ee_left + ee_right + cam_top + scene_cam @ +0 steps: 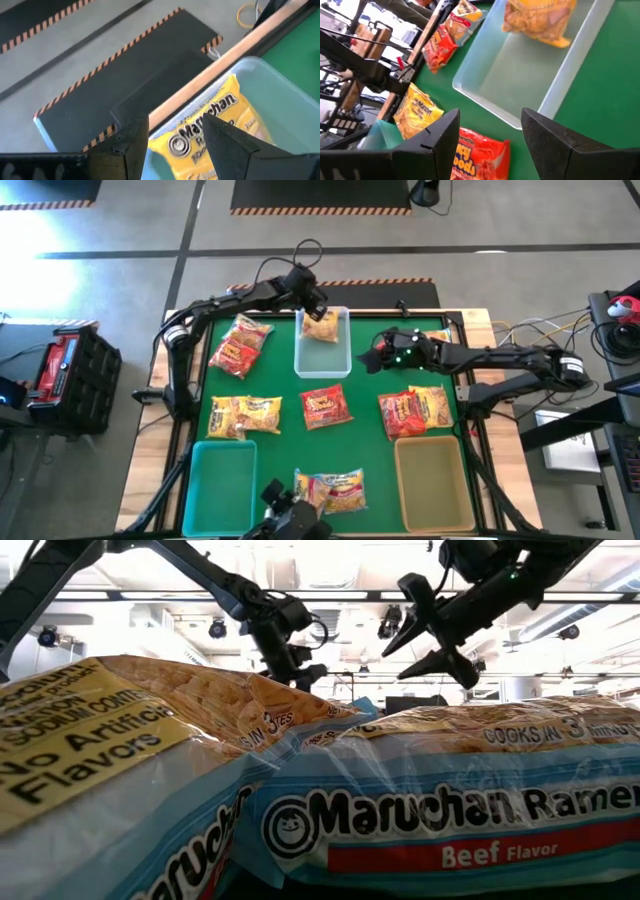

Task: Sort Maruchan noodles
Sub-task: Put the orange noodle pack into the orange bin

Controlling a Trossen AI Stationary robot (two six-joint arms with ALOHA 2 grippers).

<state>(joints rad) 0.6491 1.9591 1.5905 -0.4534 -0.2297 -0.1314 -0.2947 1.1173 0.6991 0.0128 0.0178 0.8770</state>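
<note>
A clear bin [322, 360] stands at the far middle of the green mat. A yellow-orange Maruchan packet [322, 328] lies flat in its far end, also seen in the left wrist view [215, 120] and the right wrist view [540, 17]. My left gripper [315, 308] hovers open just above that packet, its fingers [132, 142] apart and clear of it. My right gripper [375, 355] hangs open in the air beside the bin's right wall, holding nothing. Other packets lie loose on the mat: red [240, 345], yellow [243, 417], red [326, 406].
A red packet [403, 415] and a yellow one [432, 405] overlap right of centre. A teal bin [222, 475] stands near left, a tan bin [433, 470] near right. Between them lie two yellow-and-blue packets [335, 490], which fill the low view [450, 810].
</note>
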